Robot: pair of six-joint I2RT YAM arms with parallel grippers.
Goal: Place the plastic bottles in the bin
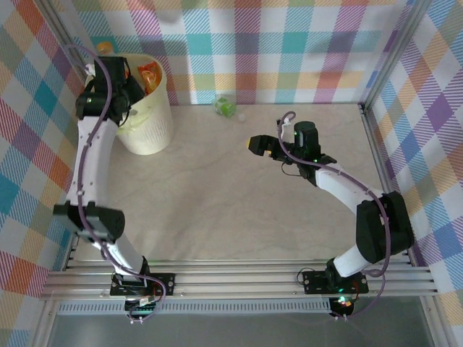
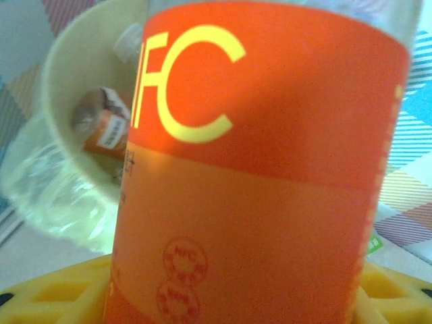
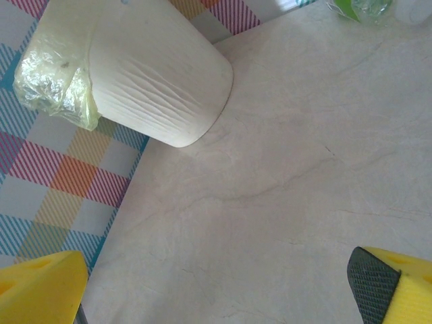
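Note:
My left gripper (image 1: 112, 72) is shut on an orange-labelled plastic bottle (image 2: 263, 169) marked NFC. It holds the bottle at the far-left rim of the cream bin (image 1: 148, 119), and the orange cap (image 1: 105, 49) pokes out above the wrist. Yellow fingers (image 2: 40, 297) flank the bottle's base. Inside the bin lies another orange bottle (image 1: 150, 76), which shows brown and orange in the left wrist view (image 2: 101, 125). A crushed green-labelled bottle (image 1: 225, 107) lies on the table by the back wall. Over mid-table my right gripper (image 1: 260, 144) hangs open with nothing in it (image 3: 216, 290), to the right of that bottle (image 3: 358, 8).
A clear plastic liner (image 3: 54, 81) folds over the bin's rim. Checked walls close the table (image 1: 239, 202) at the back and both sides. Metal rails run along the near edge by the arm bases.

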